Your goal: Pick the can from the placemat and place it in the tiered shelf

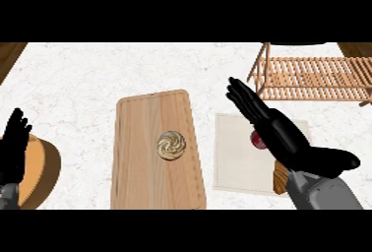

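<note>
A red can [256, 140] stands on the pale placemat [236, 162], mostly hidden behind my right hand [280, 133]. That hand hovers over it with straight fingers pointing up and to the left, holding nothing. The wooden tiered shelf [316, 74] of slats stands at the upper right, beyond the placemat. My left hand [13, 142] rests open at the left edge, fingers up.
A long wooden cutting board [141, 167] lies in the middle with a swirled pastry [171, 145] on it. A round orange-brown object [40, 170] sits at the lower left, beside my left hand. The counter is white marble.
</note>
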Controlling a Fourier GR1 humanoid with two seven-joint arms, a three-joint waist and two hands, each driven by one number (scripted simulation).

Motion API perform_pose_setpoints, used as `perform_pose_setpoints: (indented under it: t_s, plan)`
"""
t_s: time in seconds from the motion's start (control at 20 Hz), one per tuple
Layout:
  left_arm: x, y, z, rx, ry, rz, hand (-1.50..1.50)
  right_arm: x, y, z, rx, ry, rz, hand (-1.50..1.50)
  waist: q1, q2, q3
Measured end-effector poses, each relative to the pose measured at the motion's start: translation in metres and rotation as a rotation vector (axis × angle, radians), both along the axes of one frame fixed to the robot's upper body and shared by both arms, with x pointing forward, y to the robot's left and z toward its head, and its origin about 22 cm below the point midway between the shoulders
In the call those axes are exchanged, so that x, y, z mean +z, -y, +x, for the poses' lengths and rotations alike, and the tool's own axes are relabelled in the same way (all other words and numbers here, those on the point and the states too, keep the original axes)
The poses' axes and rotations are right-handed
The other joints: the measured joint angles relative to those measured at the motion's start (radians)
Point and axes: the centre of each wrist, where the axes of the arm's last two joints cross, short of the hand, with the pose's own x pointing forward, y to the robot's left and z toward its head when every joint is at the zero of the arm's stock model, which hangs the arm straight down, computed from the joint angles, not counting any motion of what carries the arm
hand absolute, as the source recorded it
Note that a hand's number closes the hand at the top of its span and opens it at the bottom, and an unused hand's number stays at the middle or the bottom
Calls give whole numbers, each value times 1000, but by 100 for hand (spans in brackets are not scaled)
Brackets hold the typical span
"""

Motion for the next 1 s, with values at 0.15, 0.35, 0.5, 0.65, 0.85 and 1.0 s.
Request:
perform_pose_setpoints:
  t_s: [0.15,0.35,0.5,0.65,0.85,1.0]
  plan:
    - [5,13,7,-50,49,0,0,-2,7,18,16,-14,-14,150,3,-10,-3]
    - [30,48,23,-178,167,-25,0,7,32,45,-41,-21,-99,-150,5,-15,-5]
    - [38,66,25,-249,203,-59,0,-5,51,62,-153,-120,-26,-150,14,-14,-5]
    - [45,82,22,-287,218,-80,0,-5,83,76,-128,-134,42,-150,15,-16,-4]
    - [47,94,19,-297,225,-91,0,11,125,79,-9,-87,4,-150,7,-18,-4]
    - [44,96,15,-302,221,-94,0,40,136,79,84,-44,-159,-150,6,-22,-6]
